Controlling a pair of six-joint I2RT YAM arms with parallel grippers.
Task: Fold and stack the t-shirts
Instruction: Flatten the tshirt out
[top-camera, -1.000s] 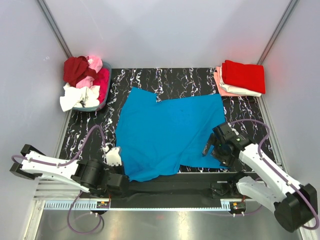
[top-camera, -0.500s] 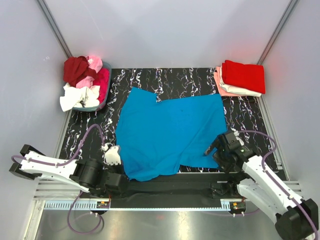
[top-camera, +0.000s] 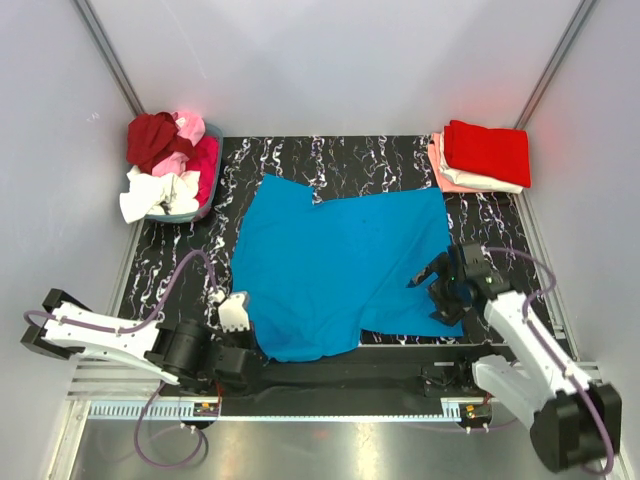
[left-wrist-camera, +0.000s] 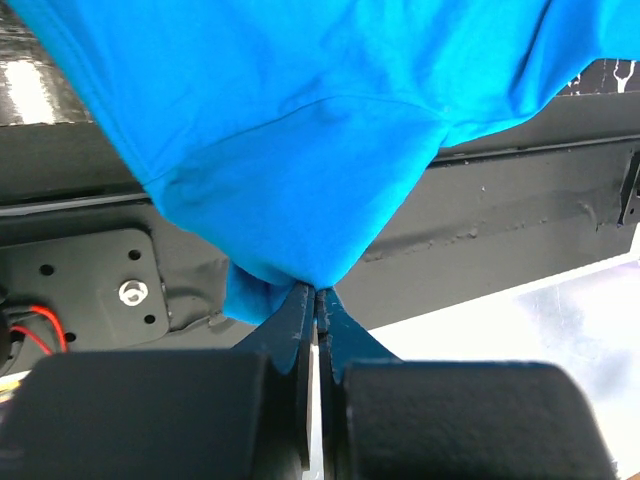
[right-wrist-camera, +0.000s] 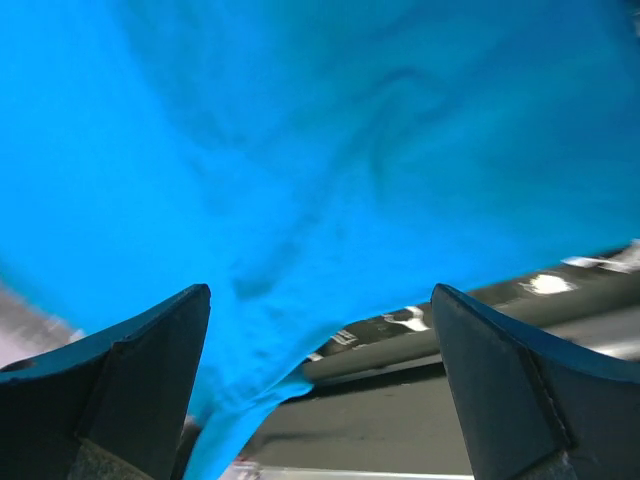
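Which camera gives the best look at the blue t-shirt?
The top view: nearly the whole blue t-shirt shows, spread on the table. The left wrist view shows only a corner pinched in the shut left hand; the right wrist view, blurred cloth beyond the open right hand.

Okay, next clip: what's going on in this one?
A bright blue cloth t-shirt lies spread on the black marbled table, not yet folded. The left gripper is shut on the shirt's near left corner. The right gripper hangs open over its near right edge, gripping nothing. A folded stack, red on top, sits far right, and a basket of crumpled shirts far left.
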